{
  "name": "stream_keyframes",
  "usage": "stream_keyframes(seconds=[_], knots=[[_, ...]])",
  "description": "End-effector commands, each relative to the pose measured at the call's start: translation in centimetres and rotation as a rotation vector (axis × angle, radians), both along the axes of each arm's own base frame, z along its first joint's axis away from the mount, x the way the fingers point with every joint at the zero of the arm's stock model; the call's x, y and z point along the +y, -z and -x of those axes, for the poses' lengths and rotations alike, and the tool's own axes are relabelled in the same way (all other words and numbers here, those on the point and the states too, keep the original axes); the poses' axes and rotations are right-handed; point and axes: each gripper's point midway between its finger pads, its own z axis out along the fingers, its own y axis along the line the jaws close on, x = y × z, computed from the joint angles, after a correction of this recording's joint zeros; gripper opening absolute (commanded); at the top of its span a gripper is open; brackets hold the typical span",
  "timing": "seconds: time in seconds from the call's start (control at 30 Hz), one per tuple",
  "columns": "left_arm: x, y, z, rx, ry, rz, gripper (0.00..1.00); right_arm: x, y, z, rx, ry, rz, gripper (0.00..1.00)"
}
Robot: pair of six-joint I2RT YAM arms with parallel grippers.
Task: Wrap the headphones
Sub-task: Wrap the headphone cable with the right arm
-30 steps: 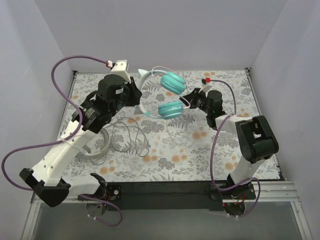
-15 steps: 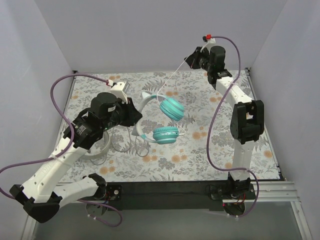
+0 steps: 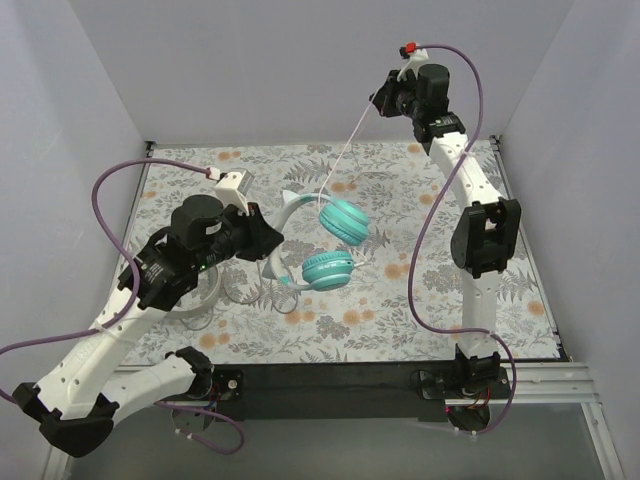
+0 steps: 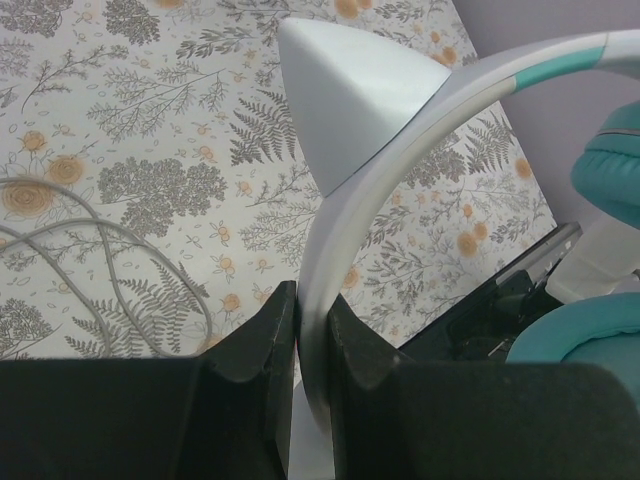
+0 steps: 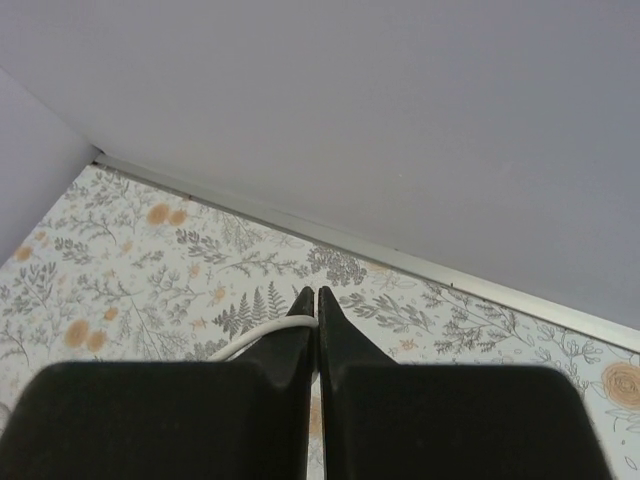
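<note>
The teal headphones (image 3: 330, 245) hang above the table, with two teal ear cups and a pale headband (image 3: 283, 215) bearing a cat ear. My left gripper (image 3: 268, 238) is shut on that headband (image 4: 330, 270), with the cat ear (image 4: 345, 95) just beyond the fingers. A thin white cord (image 3: 345, 150) runs taut from the headphones up to my right gripper (image 3: 380, 103), raised high at the back wall and shut on the cord (image 5: 262, 335). A white-grey pair of headphones (image 3: 200, 295) lies under my left arm, its grey cable (image 3: 265, 275) looped on the table.
The floral table cover (image 3: 400, 300) spreads to grey walls on three sides. A black strip (image 3: 330, 385) runs along the near edge by the arm bases. Purple robot cables (image 3: 440, 230) hang beside both arms. Grey cable loops (image 4: 90, 250) show in the left wrist view.
My right gripper rose from beside the ear cups up to the back wall, drawing the white cord taut. My left gripper with the headband shifted toward the near side.
</note>
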Motion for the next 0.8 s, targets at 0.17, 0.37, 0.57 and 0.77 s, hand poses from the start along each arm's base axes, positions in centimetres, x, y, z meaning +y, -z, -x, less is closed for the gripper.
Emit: stream_keyframes(seconds=[0.17,0.37,0.57,0.77], knots=[[0.7,-6.7,0.8,-0.145,-0.038,0.184,0.00,-2.5,6.6,1.6,0.115,0.065,0.075,0.01],[2.3,-7.7,-1.6,-0.176,-0.209,0.214,0.00,-0.9,6.7,5.2,0.099,-0.037,0.007,0.01],[2.2,-8.6,-4.7,-0.196,-0.346,0.296,0.00,2.9,7.3,11.3,0.111,-0.181,-0.033,0.01],[1.8,-9.3,-8.1,-0.232,-0.445,0.316,0.00,5.5,6.9,17.1,0.107,-0.306,-0.130,0.01]])
